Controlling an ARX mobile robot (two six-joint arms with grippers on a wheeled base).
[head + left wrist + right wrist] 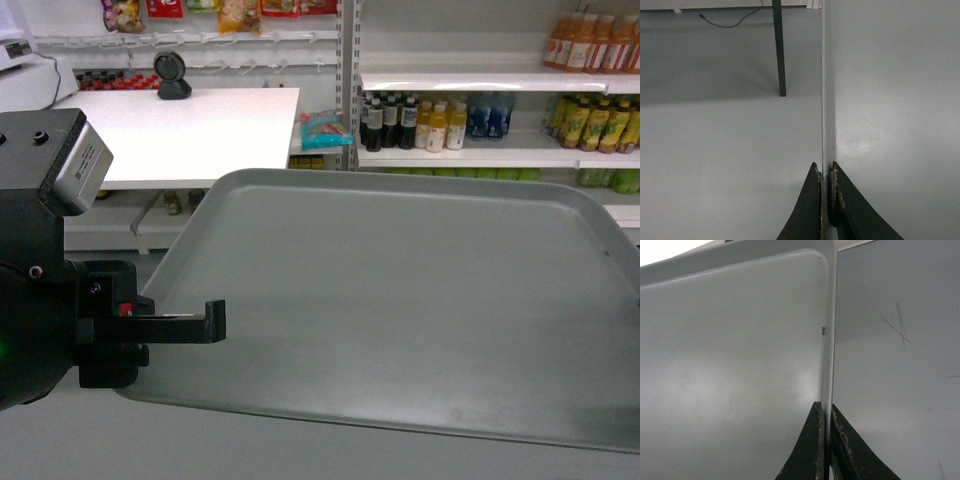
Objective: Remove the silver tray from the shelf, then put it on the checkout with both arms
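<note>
The silver tray (400, 300) is held up in the air and fills the middle of the head view, matte grey-green with a low rim. My left gripper (205, 322) is shut on its left rim; the left wrist view shows both fingers pinching the rim (826, 172) with the tray (890, 100) to the right. My right gripper (826, 411) is shut on the opposite rim, with the tray's inside (730, 340) to its left; it is outside the head view. The checkout (200, 135), a white counter top, lies behind the tray at the upper left. The shelf (480, 85) stands at the back right.
A black stand-mounted device (173, 77) sits on the counter's far edge. Rows of bottles (415, 122) fill the shelf boards. Grey floor (730, 140) lies under the tray, with a black table leg (780, 50) and a cable at the far side.
</note>
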